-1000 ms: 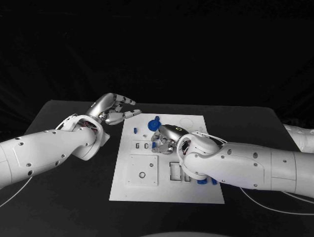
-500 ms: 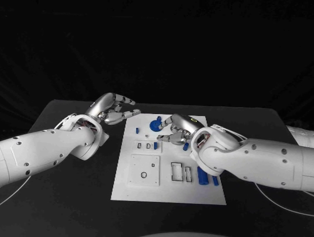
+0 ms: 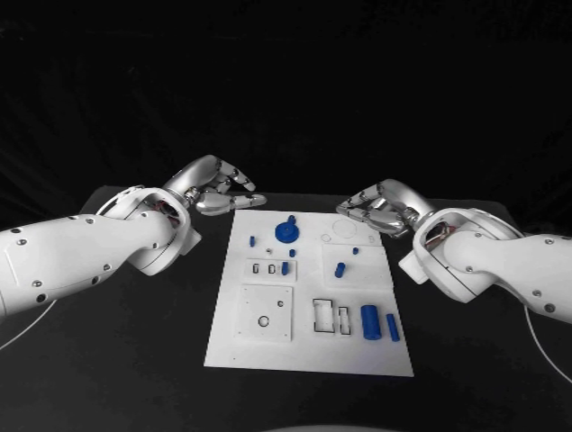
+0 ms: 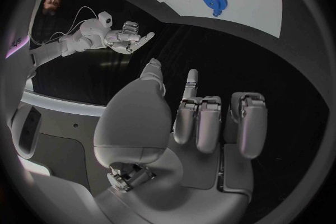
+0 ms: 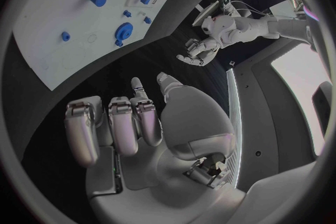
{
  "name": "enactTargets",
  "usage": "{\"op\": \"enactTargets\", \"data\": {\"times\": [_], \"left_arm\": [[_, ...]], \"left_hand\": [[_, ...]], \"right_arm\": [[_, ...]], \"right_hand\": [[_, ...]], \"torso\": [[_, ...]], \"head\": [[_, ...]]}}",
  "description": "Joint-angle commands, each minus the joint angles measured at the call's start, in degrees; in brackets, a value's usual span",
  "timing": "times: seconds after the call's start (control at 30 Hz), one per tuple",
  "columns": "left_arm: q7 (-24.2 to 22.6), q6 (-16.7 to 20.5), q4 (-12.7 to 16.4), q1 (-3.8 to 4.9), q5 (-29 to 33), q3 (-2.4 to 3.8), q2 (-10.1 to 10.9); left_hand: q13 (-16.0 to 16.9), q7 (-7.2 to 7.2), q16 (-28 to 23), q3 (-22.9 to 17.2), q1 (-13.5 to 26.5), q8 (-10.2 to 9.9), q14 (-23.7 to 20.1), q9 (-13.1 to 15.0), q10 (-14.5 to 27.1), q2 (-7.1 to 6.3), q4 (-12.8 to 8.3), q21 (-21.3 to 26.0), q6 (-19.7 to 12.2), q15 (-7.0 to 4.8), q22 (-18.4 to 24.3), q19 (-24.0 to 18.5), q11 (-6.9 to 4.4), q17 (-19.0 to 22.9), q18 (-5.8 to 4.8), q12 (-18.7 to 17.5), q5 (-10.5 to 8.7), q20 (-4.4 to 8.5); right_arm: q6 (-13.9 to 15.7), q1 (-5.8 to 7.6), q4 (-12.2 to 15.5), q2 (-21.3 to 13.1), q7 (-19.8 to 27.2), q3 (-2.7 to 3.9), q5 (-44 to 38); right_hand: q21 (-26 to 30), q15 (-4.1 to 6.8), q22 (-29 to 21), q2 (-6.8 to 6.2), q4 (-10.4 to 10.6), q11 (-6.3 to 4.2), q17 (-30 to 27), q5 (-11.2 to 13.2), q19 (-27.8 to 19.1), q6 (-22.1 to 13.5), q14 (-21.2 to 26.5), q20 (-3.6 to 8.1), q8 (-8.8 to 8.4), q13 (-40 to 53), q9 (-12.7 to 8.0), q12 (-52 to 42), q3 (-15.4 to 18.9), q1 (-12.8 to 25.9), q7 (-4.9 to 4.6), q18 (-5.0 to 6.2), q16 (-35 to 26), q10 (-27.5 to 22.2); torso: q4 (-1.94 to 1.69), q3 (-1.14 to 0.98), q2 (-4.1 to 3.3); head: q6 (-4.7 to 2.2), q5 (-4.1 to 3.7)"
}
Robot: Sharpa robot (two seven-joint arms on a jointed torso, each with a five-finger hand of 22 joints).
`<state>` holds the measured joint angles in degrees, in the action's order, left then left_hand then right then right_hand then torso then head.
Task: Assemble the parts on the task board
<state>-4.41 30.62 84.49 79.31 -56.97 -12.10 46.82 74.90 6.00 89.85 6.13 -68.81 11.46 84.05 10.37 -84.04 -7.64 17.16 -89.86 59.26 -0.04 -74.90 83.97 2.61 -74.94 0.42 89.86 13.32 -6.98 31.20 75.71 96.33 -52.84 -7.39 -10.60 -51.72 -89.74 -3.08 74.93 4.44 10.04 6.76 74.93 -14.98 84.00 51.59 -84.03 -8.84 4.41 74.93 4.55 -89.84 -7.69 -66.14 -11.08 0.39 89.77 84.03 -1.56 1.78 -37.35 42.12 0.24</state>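
Hovering off the far corners of the flat white rectangular task board (image 3: 309,288), both hands are free of the work. The silver left hand (image 3: 214,191) hangs just beyond the board's far left corner, over the black table (image 3: 143,333), its fingers loosely curled and holding nothing. The silver right hand (image 3: 383,209) sits at the far right corner in much the same way, fingers half bent and nothing in them; the wrist views show bare palms on both.

On the board, the blue toothed gear wheel (image 3: 286,230) lies near the far edge, a small blue peg (image 3: 252,240) just to its left, and a short blue pin (image 3: 340,268) nearer the middle. Two blue cylinders (image 3: 371,321) lie side by side near the right edge, beside the rectangular slots (image 3: 322,315).

The step in hand looks like choosing and reaching for the next part. Doing it well probably means bringing one hand in alone, descending straight over the chosen piece with fingers spread before contact, and pinching it across its narrow sides. Sweeping in low risks nudging the neighbouring pieces, since these small parts look light enough to roll.
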Motion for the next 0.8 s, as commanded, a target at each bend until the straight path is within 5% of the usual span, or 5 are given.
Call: {"op": "enactTargets", "data": {"times": [0.03,0.2,0.33,0.47,0.8], "left_arm": [[10.88,-10.23,0.99,0.64,-2.83,0.01,-0.09],[16.95,-17.47,1.57,1.25,-3.89,0.02,-0.60],[19.42,-24.30,1.46,1.45,-3.76,0.02,-1.26],[20.88,-30.11,0.84,1.52,-1.91,-0.01,-2.24],[24.94,-37.44,-0.69,1.55,0.35,-0.10,-4.62]], "left_hand": [[15.10,-0.75,0.15,0.95,1.88,1.81,5.95,1.58,-5.96,-1.43,0.00,-0.14,1.62,-0.72,-15.10,6.03,-0.85,-15.06,-0.42,0.14,0.52,0.67],[15.10,-2.11,0.15,1.12,4.12,4.39,5.95,4.46,-5.96,-1.72,0.02,-0.14,4.02,-1.72,-15.10,6.03,-2.12,-15.06,-0.42,0.14,0.88,1.48],[15.10,-2.19,0.15,-1.98,-2.74,4.73,5.95,6.55,-5.96,1.70,-0.20,-0.14,2.08,-2.44,-15.10,6.03,-2.29,-15.06,-0.42,0.14,-0.20,2.27],[15.10,-1.69,0.15,-2.80,-6.19,6.27,5.95,9.97,-5.96,4.90,-0.41,-0.14,-0.34,-2.34,-15.10,6.03,-1.76,-15.06,-0.42,0.14,-6.92,2.47],[15.10,-4.64,0.15,2.60,-0.93,18.00,5.95,25.49,-5.96,10.33,-0.41,-0.14,0.49,-3.78,-15.10,6.03,-4.42,-15.06,-0.42,0.14,-10.38,3.47]], "right_arm": [[-3.84,0.12,-0.05,-1.02,2.25,-0.22,8.69],[-4.92,0.13,-0.36,-2.35,1.88,-0.47,9.69],[-5.45,0.05,-0.90,-2.93,1.47,-0.60,9.80],[-5.86,-0.10,-1.63,-3.42,0.77,-0.71,9.65],[-7.13,-0.59,-2.34,-4.59,-1.21,-0.92,9.14]], "right_hand": [[-0.26,-0.43,15.07,0.58,0.63,0.40,15.07,-0.48,6.00,0.07,-5.97,-0.55,0.21,15.07,0.08,-0.16,0.08,0.05,-0.23,-0.39,0.23,5.97],[-0.26,-0.64,15.07,0.87,1.68,0.61,15.07,-0.95,6.00,-0.47,-5.97,-0.85,0.10,15.07,0.09,-0.16,0.63,0.44,-0.44,-0.39,0.23,5.97],[-0.26,-0.66,15.07,0.91,1.76,0.63,15.07,-1.02,6.00,-0.53,-5.97,-0.87,0.09,15.07,0.09,-0.16,0.67,0.44,-0.46,-0.39,0.23,5.97],[-0.26,-0.67,15.07,0.90,1.78,0.63,15.07,-1.03,6.00,-0.55,-5.97,-0.88,0.09,15.07,0.09,-0.16,0.69,0.44,-0.46,-0.39,0.23,5.97],[-0.26,-0.71,15.07,0.74,1.85,0.67,15.07,-1.05,6.00,-0.65,-5.97,-0.94,0.08,15.07,0.10,-0.16,0.87,0.39,-0.50,-0.39,0.23,5.97]], "torso": [[0.37,-0.32,0.36],[0.52,-0.46,0.58],[0.80,-0.52,0.67],[0.97,-0.50,0.79],[0.97,-0.52,0.73]], "head": [[-0.08,0.37],[-0.14,0.44],[-0.17,0.31],[-0.10,0.10],[-0.22,-0.05]]}}
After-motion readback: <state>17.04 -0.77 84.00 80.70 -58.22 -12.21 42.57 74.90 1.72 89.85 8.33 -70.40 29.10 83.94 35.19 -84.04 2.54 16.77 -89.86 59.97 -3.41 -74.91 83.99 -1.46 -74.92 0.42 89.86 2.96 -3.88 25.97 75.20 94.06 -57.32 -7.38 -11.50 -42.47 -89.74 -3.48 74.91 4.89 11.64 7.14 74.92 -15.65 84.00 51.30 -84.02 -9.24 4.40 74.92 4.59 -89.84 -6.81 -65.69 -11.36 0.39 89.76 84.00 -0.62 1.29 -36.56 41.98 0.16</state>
